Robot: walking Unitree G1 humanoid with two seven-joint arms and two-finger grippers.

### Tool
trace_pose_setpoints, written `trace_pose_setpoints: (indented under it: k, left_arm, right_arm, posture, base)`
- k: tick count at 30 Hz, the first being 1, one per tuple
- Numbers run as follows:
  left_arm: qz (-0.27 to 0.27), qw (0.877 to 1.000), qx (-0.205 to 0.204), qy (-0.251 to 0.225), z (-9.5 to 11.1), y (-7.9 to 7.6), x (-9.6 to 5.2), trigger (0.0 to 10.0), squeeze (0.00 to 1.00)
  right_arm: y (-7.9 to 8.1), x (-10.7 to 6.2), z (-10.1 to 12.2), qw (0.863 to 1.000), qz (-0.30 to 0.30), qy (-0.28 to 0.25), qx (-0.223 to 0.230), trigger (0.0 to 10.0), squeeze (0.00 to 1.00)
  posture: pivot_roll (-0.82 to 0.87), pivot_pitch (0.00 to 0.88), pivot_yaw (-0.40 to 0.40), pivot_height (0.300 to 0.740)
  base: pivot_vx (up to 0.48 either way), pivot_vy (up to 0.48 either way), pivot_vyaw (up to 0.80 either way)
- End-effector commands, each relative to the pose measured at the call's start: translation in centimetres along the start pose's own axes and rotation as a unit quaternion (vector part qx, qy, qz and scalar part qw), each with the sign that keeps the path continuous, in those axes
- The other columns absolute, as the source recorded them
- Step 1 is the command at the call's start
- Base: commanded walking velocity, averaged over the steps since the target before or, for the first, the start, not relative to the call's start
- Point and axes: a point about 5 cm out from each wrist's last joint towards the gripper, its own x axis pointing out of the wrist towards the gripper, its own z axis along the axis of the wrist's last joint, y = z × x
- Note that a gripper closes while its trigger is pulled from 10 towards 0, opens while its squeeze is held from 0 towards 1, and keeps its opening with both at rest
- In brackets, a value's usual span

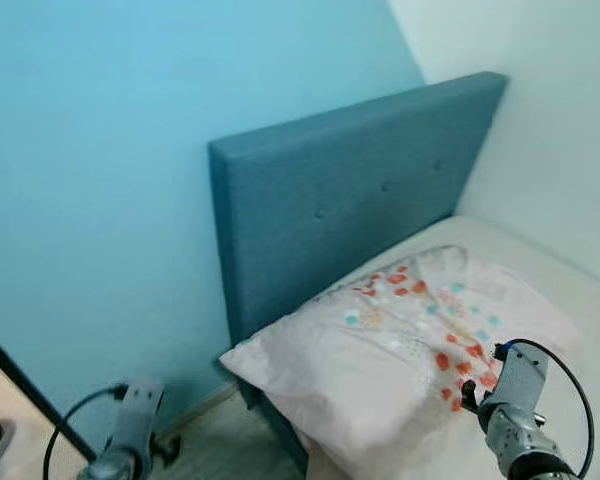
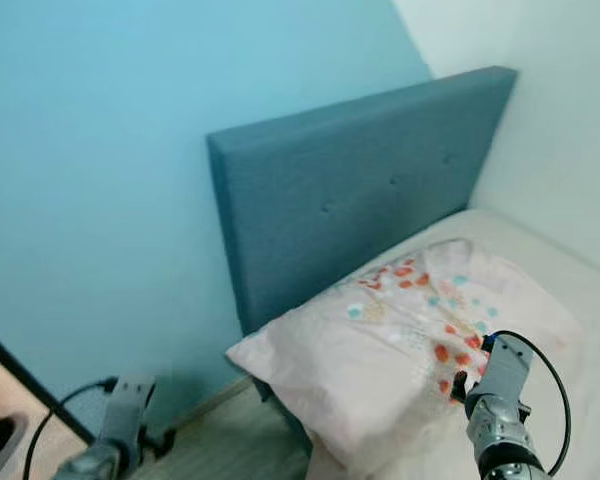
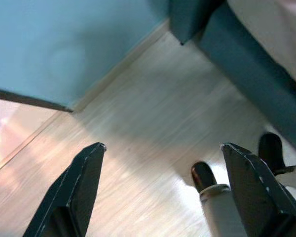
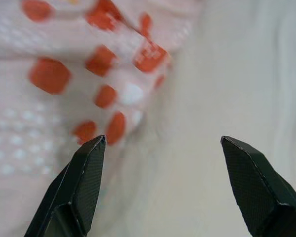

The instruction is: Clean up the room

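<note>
A pale pink pillow with red and teal spots lies on the white mattress, against the blue padded headboard. My right arm hangs over the pillow's near edge. In the right wrist view my right gripper is open just above the pillow's spotted edge and the sheet, with nothing between its fingers. My left arm hangs low beside the bed. In the left wrist view my left gripper is open over the wooden floor.
A light blue wall stands behind the headboard, with a white wall to the right. The blue bed frame borders the floor by my left gripper. A dark door frame edge runs at the lower left.
</note>
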Motion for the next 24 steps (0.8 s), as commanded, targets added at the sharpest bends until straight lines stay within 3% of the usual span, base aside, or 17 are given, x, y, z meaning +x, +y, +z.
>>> trace_pose_setpoints:
  k: [1, 5, 10, 13, 15, 20, 24]
  left_arm:
    - [0.005, 0.999, -0.028, 0.015, -1.0, -0.1, -0.2, 10.0, 0.0]
    - [0.006, 0.998, -0.054, 0.011, -1.3, -0.2, -0.3, 10.0, 0.0]
    - [-0.006, 0.996, -0.085, -0.035, 0.3, -0.1, -0.1, 10.0, 0.0]
    - [-0.007, 0.995, -0.086, -0.04, 0.5, -0.1, 0.0, 10.0, 0.0]
    - [-0.004, 0.994, -0.087, -0.072, 2.2, 0.2, 0.2, 10.0, 0.0]
    - [0.017, 0.99, -0.092, -0.105, 4.1, 0.8, 0.3, 10.0, 0.0]
    - [0.021, 0.989, -0.095, -0.111, 4.4, 1.0, 0.3, 10.0, 0.0]
  right_arm:
    - [0.2, -0.1, -0.5, 1.0, 0.004, 0.008, -0.008, 10.0, 0.0]
    - [0.4, -0.1, -0.4, 1.0, 0.008, 0.006, -0.017, 10.0, 0.0]
    - [0.7, -0.1, -0.4, 1.0, 0.009, 0.005, -0.026, 10.0, 0.0]
    - [0.7, -0.1, -0.4, 1.0, 0.009, 0.004, -0.026, 10.0, 0.0]
    - [1.1, -0.1, -0.4, 1.0, 0.015, 0.004, -0.027, 10.0, 0.0]
    - [1.6, -0.2, -0.7, 0.999, 0.027, 0.009, -0.032, 10.0, 0.0]
    - [1.7, -0.2, -0.8, 0.999, 0.03, 0.011, -0.034, 10.0, 0.0]
  posture:
    - [0.03, 0.011, -0.021, 0.725]
    - [0.03, 0.003, -0.028, 0.725]
    - [0.04, 0.0, -0.033, 0.725]
    - [0.04, 0.0, -0.033, 0.725]
    - [0.04, 0.0, -0.033, 0.725]
    - [0.04, 0.0, -0.033, 0.725]
    - [0.04, 0.0, -0.033, 0.725]
  base:
    - [0.0, 0.0, -0.71]
    - [0.0, 0.0, -0.7]
    - [0.0, 0.0, -0.71]
    - [0.0, 0.0, -0.71]
    - [0.0, 0.0, -0.71]
    - [0.0, 0.0, -0.71]
    - [0.0, 0.0, -0.71]
